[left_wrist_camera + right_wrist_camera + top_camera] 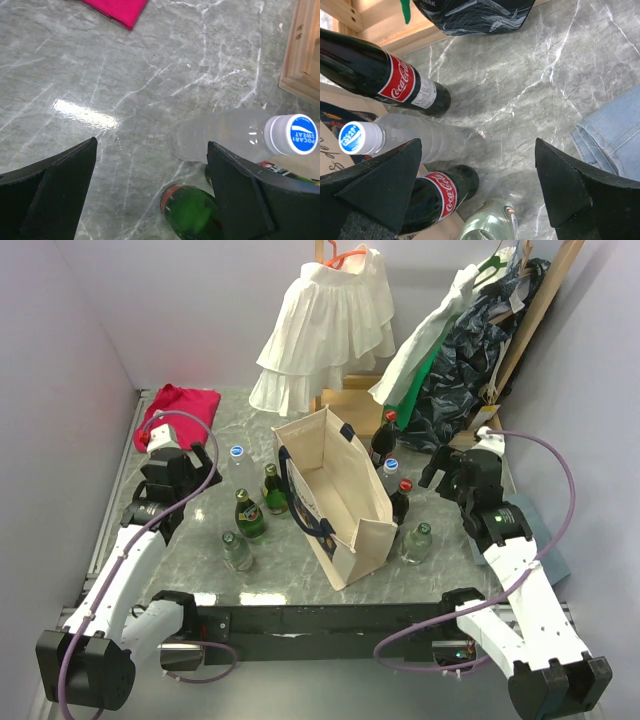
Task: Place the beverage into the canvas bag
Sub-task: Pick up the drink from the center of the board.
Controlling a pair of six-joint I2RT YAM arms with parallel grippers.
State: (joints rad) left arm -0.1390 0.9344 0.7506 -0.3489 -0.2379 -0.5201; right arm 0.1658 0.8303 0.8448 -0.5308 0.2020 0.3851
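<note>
**Q:** Where does the bag stand?
**A:** The bag (362,540) stands upright at mid-table (190,530), mouth open, its long side running away from the arms.

**Q:** And the drinks?
**A:** They stand on the table on either side of the bag. On the left are a blue-cap bottle (237,456), two green bottles (249,516) and a glass bottle (236,551). On the right are two cola bottles (395,82) with a capped bottle (437,136) between them, and a clear bottle (417,542) nearest the arm bases.

**Q:** How is the left gripper?
**A:** The left gripper (152,145) hangs over bare marble with its jaws spread wide, gripping nothing. The blue-cap bottle stands near one finger, with a green bottle just beside it. A pink cloth (117,10) lies well beyond.

**Q:** And the right gripper?
**A:** The right gripper (479,142) is also spread wide and empty, over the table beside the cola bottles. Folded denim (610,135) lies near its outer finger.
</note>
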